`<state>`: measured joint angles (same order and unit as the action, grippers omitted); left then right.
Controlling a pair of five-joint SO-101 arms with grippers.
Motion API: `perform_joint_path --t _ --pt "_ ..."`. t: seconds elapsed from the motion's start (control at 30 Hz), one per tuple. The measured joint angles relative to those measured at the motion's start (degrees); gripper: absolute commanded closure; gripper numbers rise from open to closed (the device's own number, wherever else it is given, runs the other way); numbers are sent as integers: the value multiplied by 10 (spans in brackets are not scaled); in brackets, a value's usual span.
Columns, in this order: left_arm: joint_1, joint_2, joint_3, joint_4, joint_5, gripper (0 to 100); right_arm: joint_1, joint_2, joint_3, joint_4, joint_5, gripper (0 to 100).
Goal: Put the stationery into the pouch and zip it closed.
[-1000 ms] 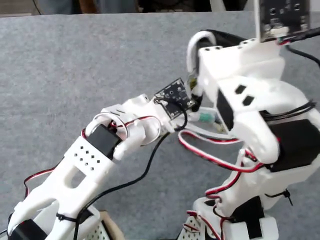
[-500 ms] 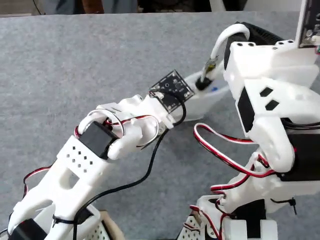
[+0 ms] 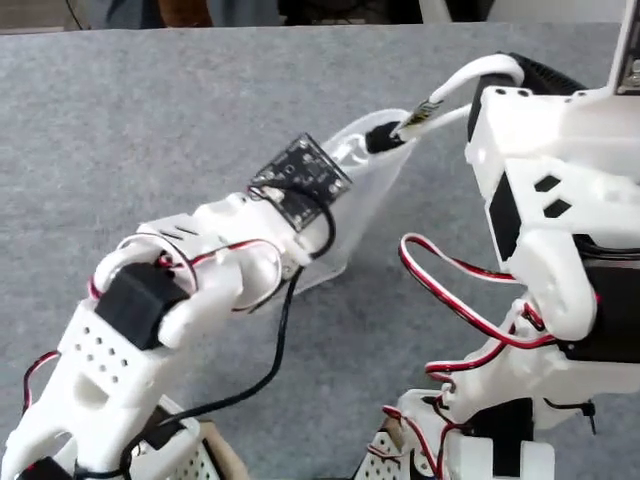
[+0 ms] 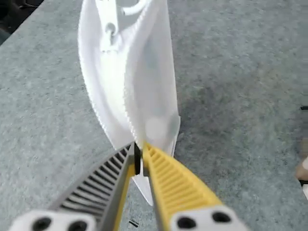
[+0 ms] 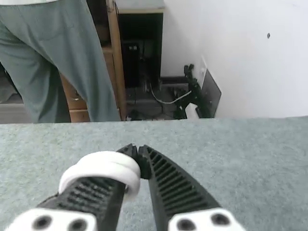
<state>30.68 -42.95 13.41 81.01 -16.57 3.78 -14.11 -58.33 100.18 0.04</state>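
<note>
The pouch (image 4: 149,72) has its far end cut off in the left wrist view, and its inside can't be made out; from above, the left arm's camera board (image 3: 300,178) covers its near end.

The pouch (image 4: 149,82) is translucent white, the table (image 4: 240,72) speckled grey.

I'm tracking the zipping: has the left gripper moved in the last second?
Yes. The left gripper, clamped on the pouch, has drawn leftward in the high view, away from the right arm's base.
</note>
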Motion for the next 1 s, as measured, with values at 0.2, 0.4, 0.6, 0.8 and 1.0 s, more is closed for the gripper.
perform_joint_path --t 0.2,0.4,0.6,0.8,1.0 --pt "-20 -12 30 -11 0 966 0 0 0 4 0 986" --pt "-25 -18 45 -43 26 966 4 -16 69 4 0 986" --pt "-25 -18 45 -50 42 966 4 -78 135 1 0 986" --pt "-25 -18 41 -38 50 778 4 -123 171 -7 0 986" --pt "-36 -18 7 16 99 683 4 -134 179 -7 0 986"
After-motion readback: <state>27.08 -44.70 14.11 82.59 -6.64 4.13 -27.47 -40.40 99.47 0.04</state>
